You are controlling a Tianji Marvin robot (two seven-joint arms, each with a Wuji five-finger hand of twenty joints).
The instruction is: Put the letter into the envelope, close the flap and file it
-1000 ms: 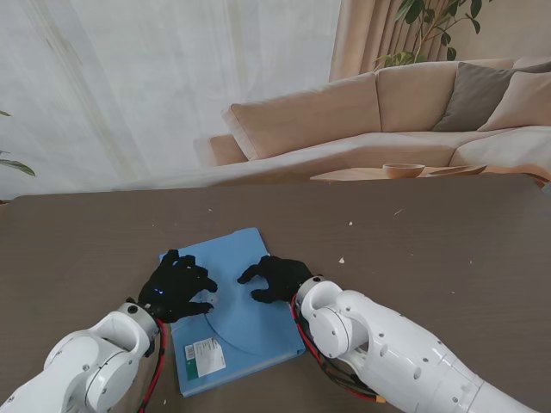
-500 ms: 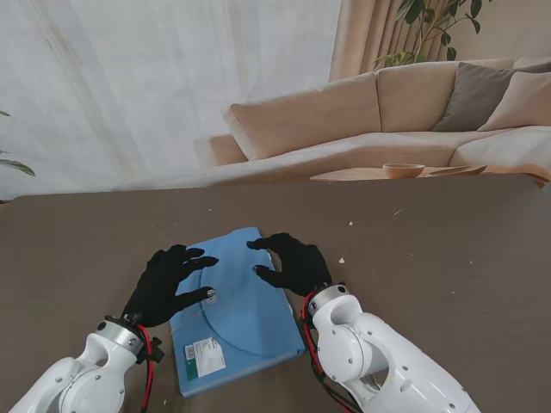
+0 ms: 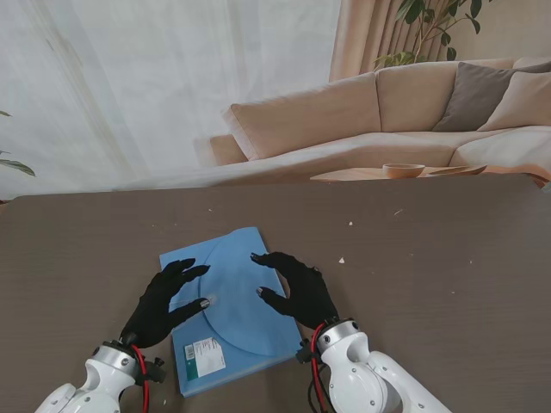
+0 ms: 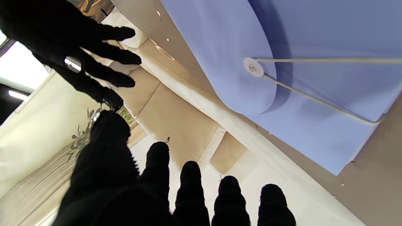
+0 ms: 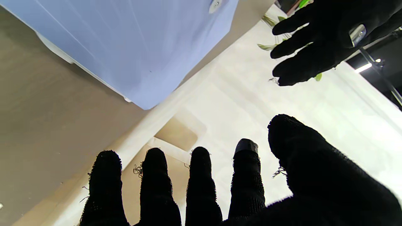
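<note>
A blue envelope (image 3: 232,297) lies flat on the brown table, its rounded flap folded over to the left. A white button (image 4: 253,67) with a string (image 4: 317,99) shows on the flap in the left wrist view, and the same envelope (image 5: 135,40) fills a corner of the right wrist view. A white label (image 3: 204,356) sits on its near left corner. My left hand (image 3: 164,301) hovers open over the envelope's left edge. My right hand (image 3: 297,288) hovers open over its right edge. Neither hand holds anything. No letter is visible.
The brown table (image 3: 448,258) carries small white crumbs (image 3: 342,260). Beyond its far edge stand a beige sofa (image 3: 387,112) with grey cushions, a wooden bowl (image 3: 404,170) on a low table, white curtains and a plant.
Both hands have lifted off the envelope and drawn back toward me with fingers spread. The arms have moved further out of view. The envelope has stayed in place.
</note>
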